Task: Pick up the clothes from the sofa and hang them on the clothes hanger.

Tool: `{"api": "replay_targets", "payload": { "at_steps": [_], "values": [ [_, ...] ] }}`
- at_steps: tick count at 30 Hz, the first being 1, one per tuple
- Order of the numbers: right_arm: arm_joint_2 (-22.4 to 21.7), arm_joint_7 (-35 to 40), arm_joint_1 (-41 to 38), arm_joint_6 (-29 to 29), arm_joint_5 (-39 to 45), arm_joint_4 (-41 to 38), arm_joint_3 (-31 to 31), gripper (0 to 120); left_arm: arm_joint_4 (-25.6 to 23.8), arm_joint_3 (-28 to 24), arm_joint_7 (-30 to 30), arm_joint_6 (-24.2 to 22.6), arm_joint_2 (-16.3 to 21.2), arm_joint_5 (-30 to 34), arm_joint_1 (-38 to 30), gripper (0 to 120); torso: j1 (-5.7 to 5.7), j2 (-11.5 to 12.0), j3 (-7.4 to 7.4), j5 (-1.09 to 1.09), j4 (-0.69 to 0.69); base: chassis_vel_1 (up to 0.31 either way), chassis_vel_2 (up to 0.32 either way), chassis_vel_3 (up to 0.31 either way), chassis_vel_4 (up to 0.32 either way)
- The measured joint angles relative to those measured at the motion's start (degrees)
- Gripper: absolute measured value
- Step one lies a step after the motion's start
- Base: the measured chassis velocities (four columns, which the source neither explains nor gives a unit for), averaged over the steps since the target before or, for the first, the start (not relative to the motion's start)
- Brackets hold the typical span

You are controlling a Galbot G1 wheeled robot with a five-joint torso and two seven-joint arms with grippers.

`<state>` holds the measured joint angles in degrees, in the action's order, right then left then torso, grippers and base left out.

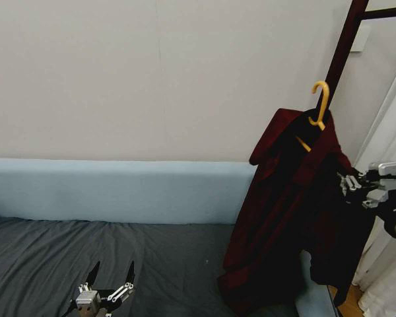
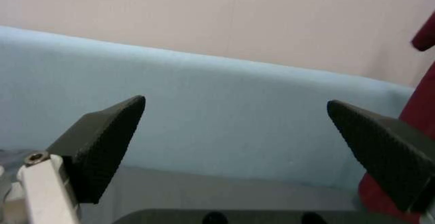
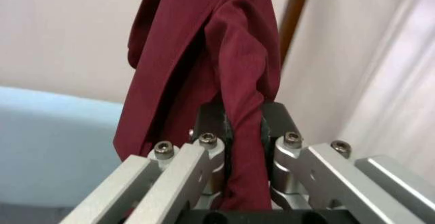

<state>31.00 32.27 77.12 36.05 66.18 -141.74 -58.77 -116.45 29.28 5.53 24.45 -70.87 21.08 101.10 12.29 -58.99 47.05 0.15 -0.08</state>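
A dark red garment [image 1: 287, 218] hangs on a yellow hanger [image 1: 319, 105] beside the dark wooden pole of the clothes stand [image 1: 343, 53], at the sofa's right end. My right gripper [image 1: 348, 181] is at the garment's right edge, shut on a fold of the red cloth [image 3: 245, 107], which runs up between its fingers [image 3: 275, 127]. My left gripper [image 1: 112, 274] hovers low over the grey sofa seat [image 1: 53, 257], open and empty, facing the light blue backrest [image 2: 204, 107].
A plain wall [image 1: 152, 72] rises behind the sofa. White curtains [image 1: 389, 132] hang at the far right, just behind my right arm. A strip of wooden floor [image 1: 351, 304] shows beyond the sofa's right end.
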Motion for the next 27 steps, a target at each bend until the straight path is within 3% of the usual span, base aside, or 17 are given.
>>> {"api": "replay_targets", "payload": {
  "at_steps": [7,15,18,22,27],
  "values": [
    [-1.7,5.9,3.3,3.4,1.1,-1.6,-6.7,7,0.0,0.0,0.0,0.0,0.1,0.1,-0.1,100,0.0,0.0,0.0,0.01,-0.02,0.0,0.0,0.0,0.0],
    [-8.4,15.7,2.6,5.9,11.8,-0.6,-14.9,7,0.0,-0.1,0.0,-0.1,0.2,0.2,-0.1,100,0.0,0.0,0.0,0.0,-0.01,0.0,0.0,0.0,0.0],
    [-10.6,17.5,0.6,6.0,14.4,0.5,-14.6,7,0.0,-0.1,0.0,-0.1,0.2,0.2,-0.1,100,0.0,0.0,0.0,0.0,-0.01,0.0,0.0,0.0,0.0],
    [-15.8,20.4,-5.6,6.0,17.3,3.8,-9.4,7,0.0,-0.1,0.0,-0.1,0.2,0.2,-0.2,100,0.01,0.0,0.0,-0.01,0.02,0.0,0.0,0.0,0.0],
    [-18.8,16.6,-8.0,4.2,14.3,9.3,-4.8,7,0.0,-0.1,0.0,-0.1,0.2,0.2,-0.2,100,0.01,0.0,0.0,0.0,-0.01,0.0,0.0,0.0,0.0]
  ]
}}
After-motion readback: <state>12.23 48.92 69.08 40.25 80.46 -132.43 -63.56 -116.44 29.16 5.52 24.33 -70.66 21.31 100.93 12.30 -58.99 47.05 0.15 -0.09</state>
